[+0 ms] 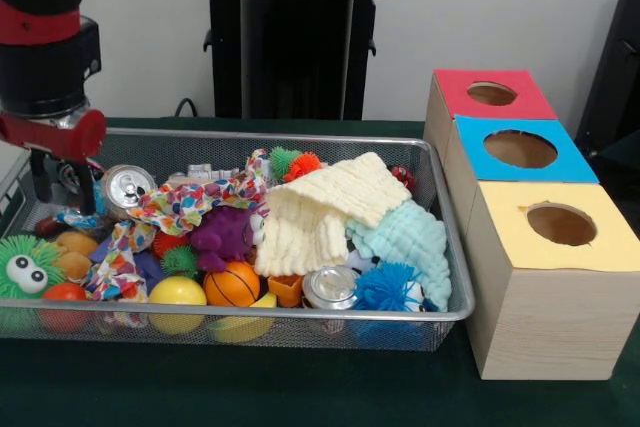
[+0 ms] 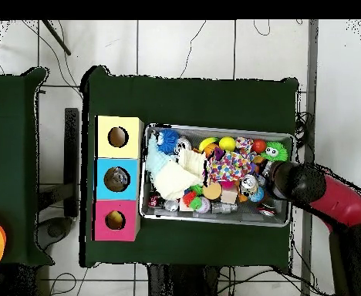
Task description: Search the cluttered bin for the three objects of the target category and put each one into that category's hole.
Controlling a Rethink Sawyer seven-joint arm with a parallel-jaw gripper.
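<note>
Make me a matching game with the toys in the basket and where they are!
Things:
1. basketball
2. green fuzzy toy with eyes
3. blue spiky ball
4. soda can lying on its side

Places, as the front view shows them:
A. far left end of the wire basket
B. near the front right corner
C. front middle, beside the yellow ball
D. back left, close to the pincer

Pairs: 1-C, 2-A, 3-B, 4-D
</note>
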